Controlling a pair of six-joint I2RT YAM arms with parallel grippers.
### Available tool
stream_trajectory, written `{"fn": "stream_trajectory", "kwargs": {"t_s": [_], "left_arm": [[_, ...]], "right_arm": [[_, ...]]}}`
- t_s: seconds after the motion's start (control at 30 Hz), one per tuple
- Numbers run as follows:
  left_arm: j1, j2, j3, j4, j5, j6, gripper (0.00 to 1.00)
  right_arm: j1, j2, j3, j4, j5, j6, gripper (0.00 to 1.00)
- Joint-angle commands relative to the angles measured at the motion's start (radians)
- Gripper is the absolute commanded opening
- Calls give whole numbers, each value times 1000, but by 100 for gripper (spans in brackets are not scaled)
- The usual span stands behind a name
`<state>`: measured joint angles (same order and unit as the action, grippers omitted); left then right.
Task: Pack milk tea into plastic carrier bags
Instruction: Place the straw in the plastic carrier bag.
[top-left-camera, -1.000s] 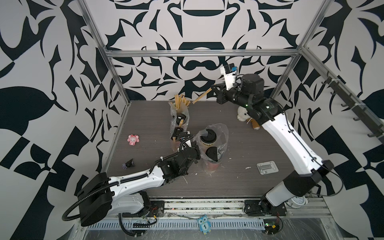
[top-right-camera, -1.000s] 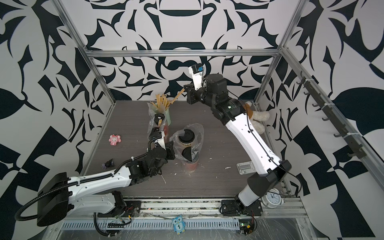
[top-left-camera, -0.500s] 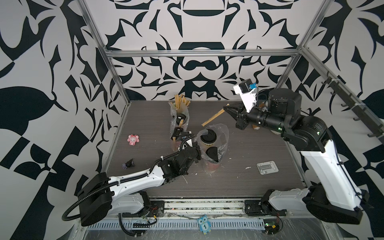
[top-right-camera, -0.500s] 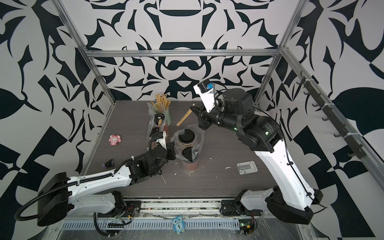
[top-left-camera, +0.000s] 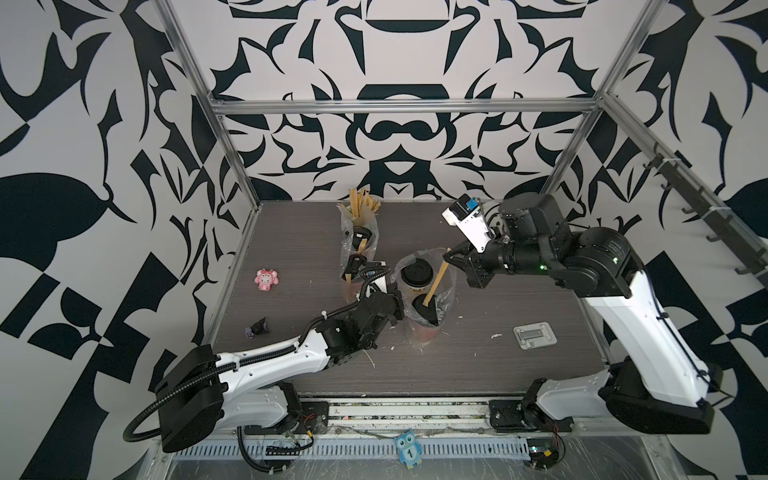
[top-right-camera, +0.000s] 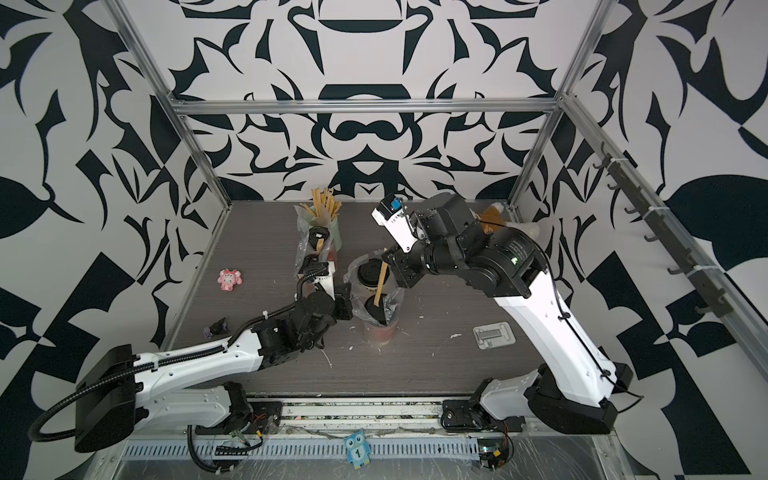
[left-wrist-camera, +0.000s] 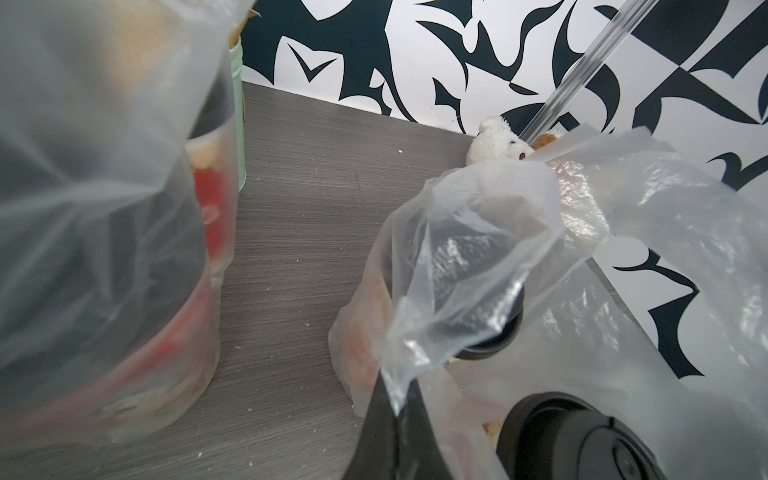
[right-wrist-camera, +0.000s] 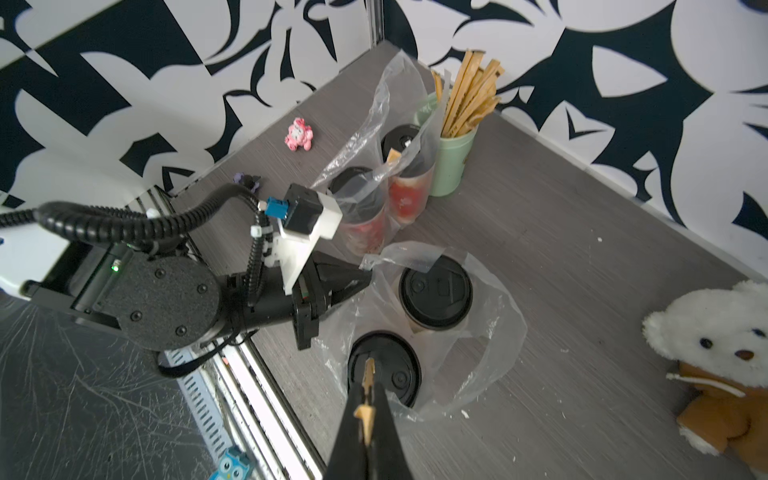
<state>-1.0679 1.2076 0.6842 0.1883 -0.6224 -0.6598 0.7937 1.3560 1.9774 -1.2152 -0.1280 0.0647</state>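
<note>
The right gripper (right-wrist-camera: 368, 401) is clenched on a brown stick (top-left-camera: 436, 280) whose lower end meets the black lid of the red-sleeved cup (right-wrist-camera: 397, 368). Beside it stands the cream-yellow cup (top-left-camera: 417, 272), both inside the near clear carrier bag (right-wrist-camera: 494, 332) at mid-table. The left gripper (top-left-camera: 397, 305) pinches that bag's rim; both wrist views show the film crumpled against its finger (left-wrist-camera: 395, 449). The far carrier bag (top-left-camera: 359, 245) holds two more cups (right-wrist-camera: 353, 178).

Digit "1" on belly of small blue owl tag (top-left-camera: 409, 451) (top-right-camera: 358, 454). Tag fixed to slotted front rail (top-left-camera: 478, 449), below near edge of worktop (top-left-camera: 498, 374). Digit legible in both top views. Printed sleeves on milk tea cups (right-wrist-camera: 409, 199): pattern visible, wording too blurred to read. No other legible text found.
</note>
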Motion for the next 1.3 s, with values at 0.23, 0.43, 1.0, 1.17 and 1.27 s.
{"fn": "stream_trajectory", "kwargs": {"t_s": [0.23,0.43,1.0,1.17,1.27], "left_arm": [[2,11,34,-26,20,6,0],[1,8,31,-29,23,0,0],[0,0,24,-31,30,-6,0],[0,-6,22,-32,33,-6,0],[0,-11,19,-32,33,-6,0]], "right_arm": [[6,-15,-9,-68,-66,47,0],[7,-9,-5,-82,-94,52,0],[8,-22,-50,-95,-11,55,0],[9,-35,-91,-43,45,44,0],[9,-41,-108,-4,48,35,0]]}}
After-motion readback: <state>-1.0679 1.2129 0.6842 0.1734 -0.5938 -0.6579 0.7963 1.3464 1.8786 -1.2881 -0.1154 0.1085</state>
